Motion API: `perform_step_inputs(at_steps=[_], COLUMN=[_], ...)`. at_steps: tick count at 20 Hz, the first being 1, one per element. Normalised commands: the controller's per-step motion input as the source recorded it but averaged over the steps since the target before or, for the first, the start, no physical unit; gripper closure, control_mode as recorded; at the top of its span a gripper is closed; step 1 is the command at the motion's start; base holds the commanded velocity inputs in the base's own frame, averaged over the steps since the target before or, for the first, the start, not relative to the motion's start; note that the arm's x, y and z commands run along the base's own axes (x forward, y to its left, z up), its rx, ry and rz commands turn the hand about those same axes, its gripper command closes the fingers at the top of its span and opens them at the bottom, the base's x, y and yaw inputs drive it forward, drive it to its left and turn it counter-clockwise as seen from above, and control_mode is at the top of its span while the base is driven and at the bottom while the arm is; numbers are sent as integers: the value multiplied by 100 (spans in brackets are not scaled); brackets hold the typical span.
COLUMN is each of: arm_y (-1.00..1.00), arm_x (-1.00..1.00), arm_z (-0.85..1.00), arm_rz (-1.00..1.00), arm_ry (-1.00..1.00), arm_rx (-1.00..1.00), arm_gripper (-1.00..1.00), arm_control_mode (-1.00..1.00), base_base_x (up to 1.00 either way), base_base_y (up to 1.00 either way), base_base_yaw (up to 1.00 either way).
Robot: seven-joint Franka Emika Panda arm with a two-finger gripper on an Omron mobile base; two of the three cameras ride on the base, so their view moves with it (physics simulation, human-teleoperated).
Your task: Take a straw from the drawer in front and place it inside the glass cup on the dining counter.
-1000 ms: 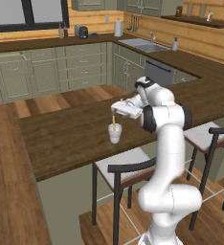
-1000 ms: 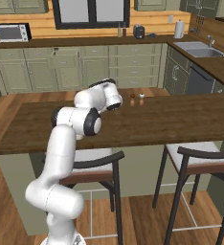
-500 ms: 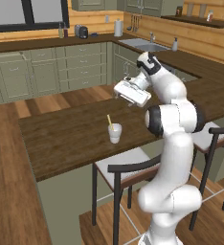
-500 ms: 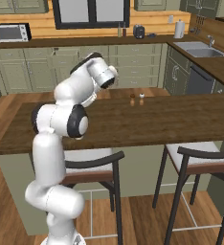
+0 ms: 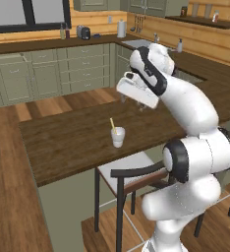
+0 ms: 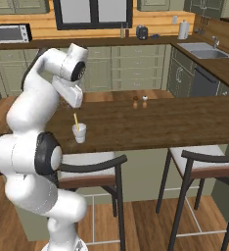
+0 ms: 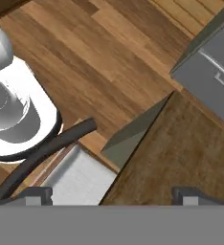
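Gripper [image 7: 111, 195] stands wide open and empty, you will note, its two finger tips far apart at the bottom of the hand view, raised well clear above the dining counter [image 5: 77, 142] and touching nothing. Straw [image 5: 112, 123] leans inside the glass cup [image 5: 118, 136], which sits upright on the counter near its front edge, below and beside the hand. Two small shakers [image 6: 140, 102] stand farther along the slab, well apart from the cup, and a dark-framed stool [image 5: 131, 172] is tucked under the counter edge; nothing lies between hand and cup.
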Motion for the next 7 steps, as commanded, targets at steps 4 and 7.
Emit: perform_step_inputs(at_steps=[4,7], arm_y=[13,2], arm_x=[-82,-74], arm_z=[13,2], arm_rz=[0,0], arm_ry=[-36,-15], arm_rx=[-29,-16], arm_gripper=[-100,-100], arm_control_mode=[-100,-100], base_base_x=[0,0], base_base_y=[0,0], base_base_yaw=[0,0])
